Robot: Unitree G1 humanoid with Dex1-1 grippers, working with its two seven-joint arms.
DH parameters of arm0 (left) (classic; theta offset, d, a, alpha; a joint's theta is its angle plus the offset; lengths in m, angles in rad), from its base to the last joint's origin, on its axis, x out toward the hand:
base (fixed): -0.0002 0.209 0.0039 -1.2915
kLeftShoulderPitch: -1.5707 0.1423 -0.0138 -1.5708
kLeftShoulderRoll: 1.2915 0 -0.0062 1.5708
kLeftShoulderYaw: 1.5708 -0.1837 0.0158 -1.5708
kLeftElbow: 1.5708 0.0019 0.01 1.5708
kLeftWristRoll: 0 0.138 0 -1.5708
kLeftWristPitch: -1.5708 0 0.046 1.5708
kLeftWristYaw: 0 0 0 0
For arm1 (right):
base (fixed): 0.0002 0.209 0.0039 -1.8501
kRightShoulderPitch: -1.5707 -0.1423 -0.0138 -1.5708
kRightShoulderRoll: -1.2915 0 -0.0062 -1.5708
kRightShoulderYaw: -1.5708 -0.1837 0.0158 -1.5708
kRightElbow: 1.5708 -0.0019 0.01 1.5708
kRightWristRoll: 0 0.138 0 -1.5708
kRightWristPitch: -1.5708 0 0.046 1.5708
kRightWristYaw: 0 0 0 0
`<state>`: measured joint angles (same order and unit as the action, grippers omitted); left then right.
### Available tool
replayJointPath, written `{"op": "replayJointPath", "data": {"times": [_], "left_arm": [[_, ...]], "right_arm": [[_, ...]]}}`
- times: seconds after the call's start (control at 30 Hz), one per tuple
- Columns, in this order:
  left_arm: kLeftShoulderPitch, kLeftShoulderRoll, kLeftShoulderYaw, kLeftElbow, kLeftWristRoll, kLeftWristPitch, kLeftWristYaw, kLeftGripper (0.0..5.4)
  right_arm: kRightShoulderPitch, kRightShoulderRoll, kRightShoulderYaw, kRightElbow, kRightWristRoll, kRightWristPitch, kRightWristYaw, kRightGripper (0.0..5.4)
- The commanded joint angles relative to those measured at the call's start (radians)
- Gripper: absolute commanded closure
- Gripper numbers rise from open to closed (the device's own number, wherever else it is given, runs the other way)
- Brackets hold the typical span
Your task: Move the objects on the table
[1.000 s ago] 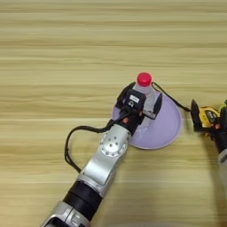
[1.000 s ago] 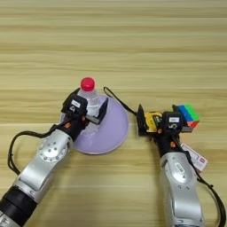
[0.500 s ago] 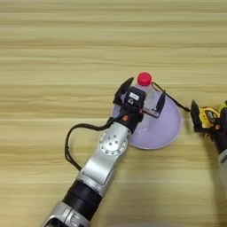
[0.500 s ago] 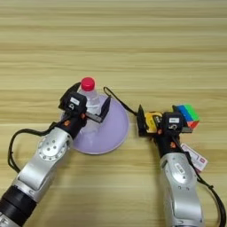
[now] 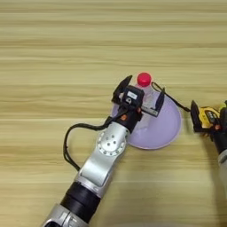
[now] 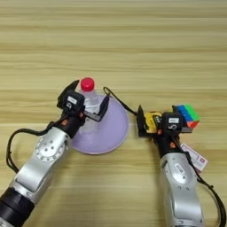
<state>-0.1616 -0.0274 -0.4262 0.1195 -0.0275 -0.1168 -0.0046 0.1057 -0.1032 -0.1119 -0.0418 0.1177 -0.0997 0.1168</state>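
Note:
A small clear bottle (image 5: 145, 91) with a red cap stands upright left of centre on a lilac plate (image 5: 164, 128). My left gripper (image 5: 141, 94) is open around it, with one black finger on each side of the bottle and a gap to both. To the right, my right gripper (image 6: 160, 125) is open around the yellow-and-black tape measure (image 6: 153, 121). The tape measure's black cord (image 6: 122, 103) trails left to just behind the bottle. A flat red-and-white box (image 6: 194, 158) lies on the table (image 6: 133, 40) beside my right forearm.
A multicoloured cube (image 6: 186, 113) sits right behind the right gripper. A black cable (image 5: 71, 142) loops off my left forearm over the table. The far half of the table is bare wood.
The left gripper's fingers have spread slightly wider around the bottle. The bottle, the plate and the right gripper have not moved.

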Motion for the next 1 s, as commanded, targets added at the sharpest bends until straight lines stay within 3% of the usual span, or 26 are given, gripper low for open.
{"op": "replayJointPath", "data": {"times": [0.03, 1.0], "left_arm": [[0.070, -0.068, -0.020, -0.072, -0.001, 0.032, 0.003, 0.02], [0.073, -0.045, 0.007, -0.280, -0.005, 0.104, -0.022, 0.02]], "right_arm": [[0.007, -0.006, 0.000, -0.016, -0.011, -0.011, 0.000, 0.00], [-0.010, -0.006, -0.001, 0.013, -0.014, -0.022, 0.002, 0.00]]}}
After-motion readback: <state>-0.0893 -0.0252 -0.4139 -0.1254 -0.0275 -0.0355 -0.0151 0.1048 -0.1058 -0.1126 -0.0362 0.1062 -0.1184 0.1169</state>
